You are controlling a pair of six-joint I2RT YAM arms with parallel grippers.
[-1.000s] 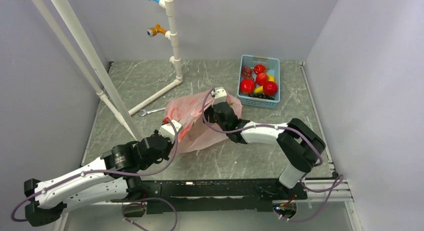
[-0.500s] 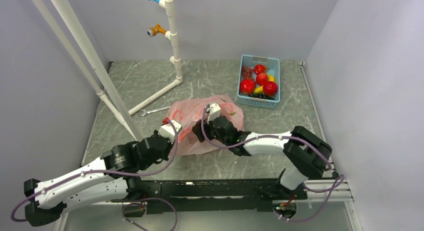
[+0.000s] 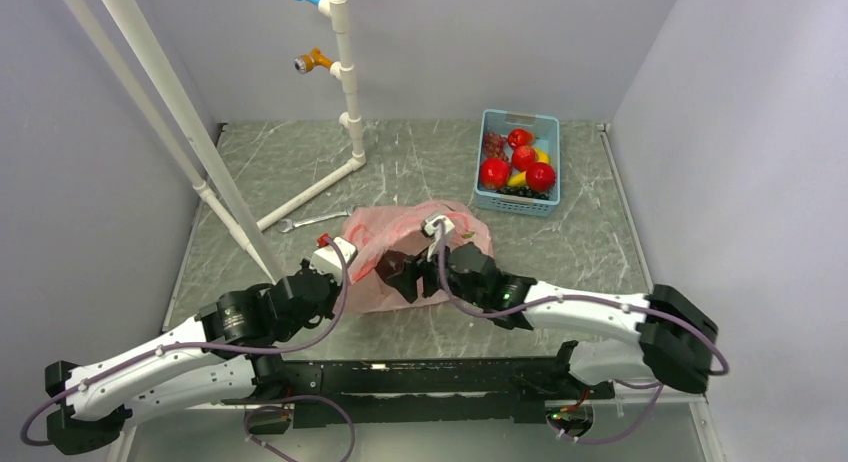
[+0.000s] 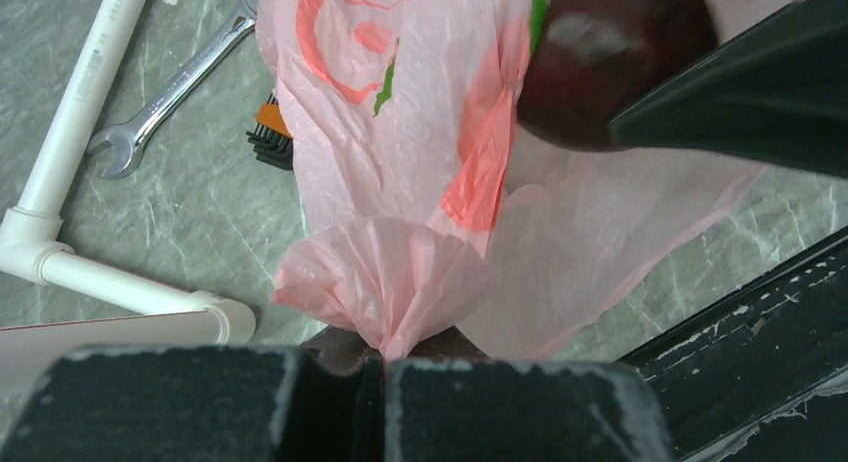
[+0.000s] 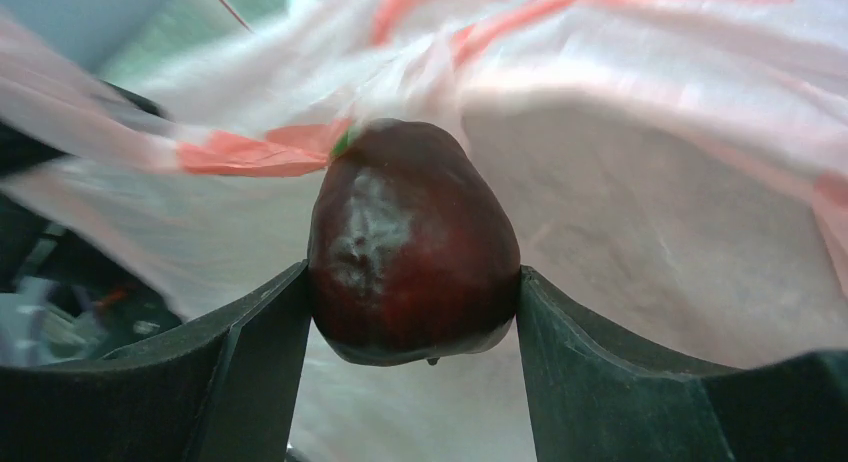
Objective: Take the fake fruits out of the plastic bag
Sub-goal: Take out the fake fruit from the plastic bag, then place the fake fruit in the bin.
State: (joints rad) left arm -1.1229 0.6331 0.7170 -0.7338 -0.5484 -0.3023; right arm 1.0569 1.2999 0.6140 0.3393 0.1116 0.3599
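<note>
Table [image 3: 585,232]: grey stone-look top. Both arms reach over it from the near edge.

Bag [image 3: 372,227]: thin pink film, crumpled on the table below and beyond the right pincer [image 5: 412,312]. Its near-left end is gathered into a bunch.

Basket [image 3: 517,115]: blue, on the far right. It is well apart from the right pincer and lies back past its wrist, not ahead of its fingertips. It holds several red fruits [image 3: 494,172].

Left pincer [image 4: 383,367]: pressed together on the gathered bunch, with film fanning out just ahead of its tips. Judged role: anchor.

Right pincer: pinching the dark red-brown fruit [image 5: 415,237], one finger on each flank.

Fruit: pear-shaped. Its long axis runs crosswise to the line between the fingers, narrow end away from the palm. Film lies behind it and none is seen over it. Judged clear of the bag, or nearly so.

Key relation: the fruit sits in the right pincer, and the basket is on that arm's own side. The next move likely calls for a swing back and to the right while the left pincer holds the bag's end up. Risk: film snagging on the fingers.
</note>
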